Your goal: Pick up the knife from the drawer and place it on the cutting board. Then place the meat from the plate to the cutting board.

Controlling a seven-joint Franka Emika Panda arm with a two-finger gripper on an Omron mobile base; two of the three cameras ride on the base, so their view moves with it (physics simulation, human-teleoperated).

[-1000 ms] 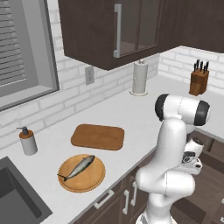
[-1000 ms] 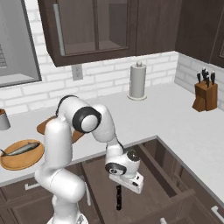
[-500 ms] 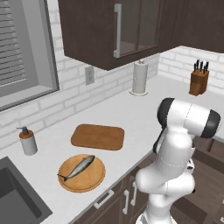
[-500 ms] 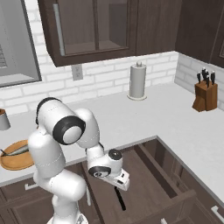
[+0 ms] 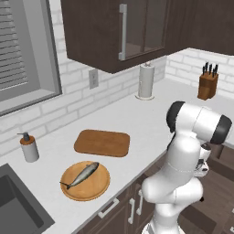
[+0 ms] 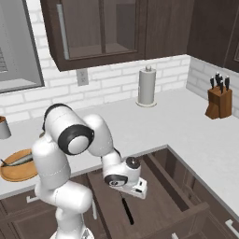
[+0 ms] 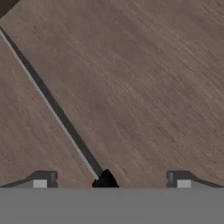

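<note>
The slim kitchen knife with a grey metal blade and dark handle lies flat on the floor of the wide, dark brown wooden drawer, which stands pulled out below the white countertop; in the hand view its long axis runs as a thin diagonal line from the upper left down to the bottom centre, where the dark handle end sits midway between the two finger tips; the two-finger gripper hangs directly over that end with its jaws spread wide and nothing between them; in the right base view the knife shows just below and slightly ahead of the hand, pointing away along the drawer floor; so the pincer looks centred over the handle, but the blade runs obliquely to the line between the fingers rather than squarely across it, and I judge a small roll of the wrist may be wanted before descending; the flat rectangular brown wooden cutting board lies bare on the counter, well apart from the drawer, just beyond the round tan plate that carries the small silvery-grey fish.
</note>
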